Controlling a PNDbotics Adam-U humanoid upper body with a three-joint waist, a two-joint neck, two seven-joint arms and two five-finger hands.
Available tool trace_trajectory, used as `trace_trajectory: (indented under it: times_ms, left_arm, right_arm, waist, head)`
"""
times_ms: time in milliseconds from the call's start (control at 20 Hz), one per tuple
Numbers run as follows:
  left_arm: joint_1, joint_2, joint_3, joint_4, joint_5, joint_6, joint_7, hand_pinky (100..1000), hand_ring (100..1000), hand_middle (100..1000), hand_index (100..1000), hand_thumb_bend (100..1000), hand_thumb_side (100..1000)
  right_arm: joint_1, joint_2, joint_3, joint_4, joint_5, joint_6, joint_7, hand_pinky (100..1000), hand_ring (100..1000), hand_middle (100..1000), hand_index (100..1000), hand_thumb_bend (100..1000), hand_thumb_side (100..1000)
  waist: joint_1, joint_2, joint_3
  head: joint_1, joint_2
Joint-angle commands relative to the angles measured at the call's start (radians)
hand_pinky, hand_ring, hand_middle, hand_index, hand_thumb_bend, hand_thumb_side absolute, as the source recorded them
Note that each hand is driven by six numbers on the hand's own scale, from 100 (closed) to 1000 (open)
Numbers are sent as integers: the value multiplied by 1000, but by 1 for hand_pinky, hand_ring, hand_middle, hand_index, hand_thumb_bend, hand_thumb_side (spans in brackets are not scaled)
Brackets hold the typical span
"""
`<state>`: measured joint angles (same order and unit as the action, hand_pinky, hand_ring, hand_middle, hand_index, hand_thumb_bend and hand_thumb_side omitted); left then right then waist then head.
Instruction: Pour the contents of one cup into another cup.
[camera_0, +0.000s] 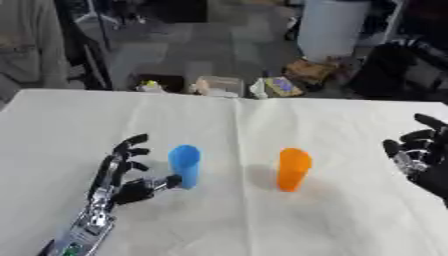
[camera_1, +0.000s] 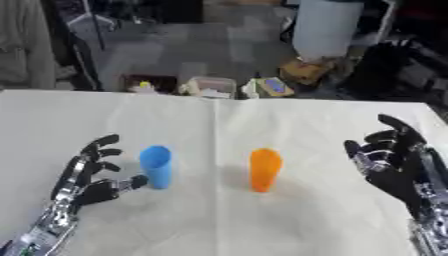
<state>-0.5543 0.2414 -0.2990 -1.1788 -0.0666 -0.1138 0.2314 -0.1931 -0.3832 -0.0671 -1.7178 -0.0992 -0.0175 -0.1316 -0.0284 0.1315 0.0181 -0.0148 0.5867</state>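
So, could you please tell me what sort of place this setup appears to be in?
Probably a lab or workshop, not a home. A table under a white cloth holds only a blue cup and an orange cup, and behind it the grey floor is cluttered with boxes and a white bin.

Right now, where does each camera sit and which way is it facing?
Left eye view: in the head, looking down at the white-covered table; left hand beside the blue plastic cup, right hand at the edge.
Right eye view: same head, same aim; right hand shows fuller.
Shared: both cups, including the orange plastic cup.
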Motion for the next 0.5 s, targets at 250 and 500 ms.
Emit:
trace_trajectory:
  times_ms: [250,500]
  left_arm:
    - [-71,-38,9,92,-48,-36,41,575,767,817,858,951,265]
    - [-103,-60,14,142,-63,-53,56,570,763,816,858,952,269]
  right_arm:
    - [-15,-13,-2,-18,-5,-2,7,537,573,555,882,430,198]
    - [-18,-9,2,-19,-6,-2,11,537,572,554,882,425,200]
  waist:
    - [-4,-5,-10]
    - [-7,-2,-18]
  head:
    - [11,-13]
    - [16,-16]
